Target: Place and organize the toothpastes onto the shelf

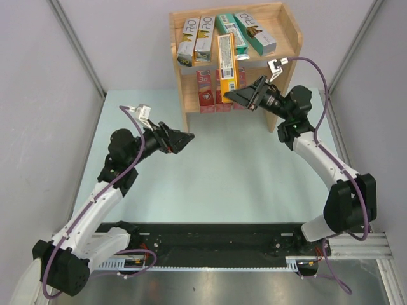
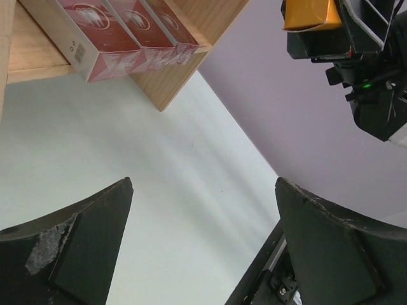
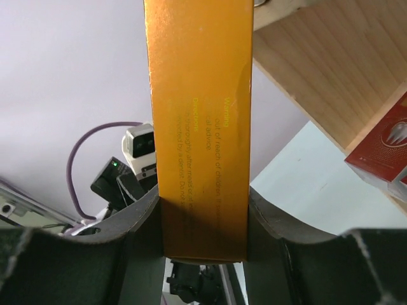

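Observation:
The wooden shelf [image 1: 287, 47] stands at the table's far side. On its top tier lie two silver toothpastes [image 1: 196, 39] and two teal ones [image 1: 254, 32]. Red toothpastes [image 1: 208, 89] fill the lower tier, also seen in the left wrist view [image 2: 108, 32]. My right gripper [image 1: 234, 96] is shut on the near end of an orange toothpaste carton [image 1: 227, 60] [image 3: 200, 127], held in front of the shelf with its far end over the top tier between silver and teal. My left gripper [image 1: 184, 136] [image 2: 203, 181] hangs open over the table, left of the shelf, holding nothing.
The pale green table top [image 1: 216, 178] stretches between the arms and the shelf. Grey walls [image 1: 51, 63] close in both sides. A black rail [image 1: 210, 244] runs along the near edge. The shelf's side panel [image 3: 331, 82] is close to the right gripper.

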`<control>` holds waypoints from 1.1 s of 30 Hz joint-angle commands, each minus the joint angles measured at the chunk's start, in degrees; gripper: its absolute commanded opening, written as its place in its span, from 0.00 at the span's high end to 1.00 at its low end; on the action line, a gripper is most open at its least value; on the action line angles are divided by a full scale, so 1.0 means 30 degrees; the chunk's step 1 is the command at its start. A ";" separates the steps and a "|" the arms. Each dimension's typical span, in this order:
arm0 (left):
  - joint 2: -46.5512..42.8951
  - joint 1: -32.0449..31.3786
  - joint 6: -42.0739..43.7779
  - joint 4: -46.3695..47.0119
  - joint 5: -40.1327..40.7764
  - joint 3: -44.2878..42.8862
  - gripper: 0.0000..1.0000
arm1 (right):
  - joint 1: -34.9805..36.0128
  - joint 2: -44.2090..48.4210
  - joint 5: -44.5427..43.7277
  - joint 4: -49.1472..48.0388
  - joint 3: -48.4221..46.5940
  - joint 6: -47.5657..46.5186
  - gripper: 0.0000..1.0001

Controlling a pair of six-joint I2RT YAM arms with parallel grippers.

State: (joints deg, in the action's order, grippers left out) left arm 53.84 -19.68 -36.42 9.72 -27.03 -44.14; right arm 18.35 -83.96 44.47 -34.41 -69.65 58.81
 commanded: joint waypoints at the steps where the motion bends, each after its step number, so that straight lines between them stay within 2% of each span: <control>1: -0.0399 0.0145 0.0627 -0.0074 0.0395 0.0153 0.00 | -0.0315 -0.0633 0.1434 -0.3499 -0.1860 0.2252 0.69; 8: -0.0546 0.0174 0.0657 -0.0133 0.0483 0.0416 0.00 | -0.0432 -0.2449 0.1993 -0.4610 -0.2741 0.4387 0.69; 14: -0.0633 0.0174 0.0599 -0.0133 0.0513 0.0592 0.00 | -0.0550 -0.4032 0.1907 -0.8390 -0.3005 0.8286 0.70; 26: -0.1307 0.0145 0.1534 -0.1801 0.1566 -0.0373 0.00 | -0.1077 -0.5233 0.0353 -0.8773 -0.3560 1.0953 0.70; 29: -0.1337 0.0145 0.2206 -0.2533 0.1684 -0.1163 0.00 | -0.1107 -0.5528 0.0237 -0.8657 -0.3825 1.1598 0.70; 33: -0.0840 0.0057 0.3117 -0.3911 0.1889 -0.3067 0.05 | -0.1106 -0.5412 0.0237 -0.7019 -0.4176 1.0842 0.68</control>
State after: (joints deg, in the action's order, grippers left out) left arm 51.20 -19.68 -31.18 0.69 -22.59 -46.85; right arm 15.84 -100.07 48.07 -57.49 -78.41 90.80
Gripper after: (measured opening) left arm 0.969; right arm 0.470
